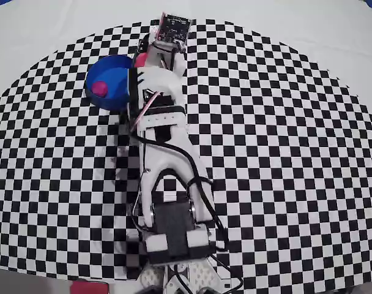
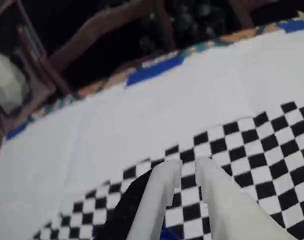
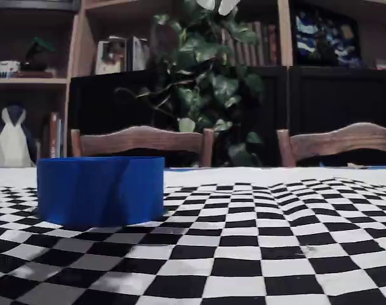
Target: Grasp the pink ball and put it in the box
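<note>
The pink ball (image 1: 100,87) already lies inside the blue box (image 1: 115,99), left of the claw in the overhead view; the claw (image 2: 188,170) holds nothing, fingers narrowly apart; placing looks done; next, I judge, retract clear without nudging the box.

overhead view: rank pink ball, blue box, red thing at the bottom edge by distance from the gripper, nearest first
1. box: upper left, right beside the gripper.
2. pink ball: inside the box, left part.
3. red thing: bottom edge, farthest.
</note>
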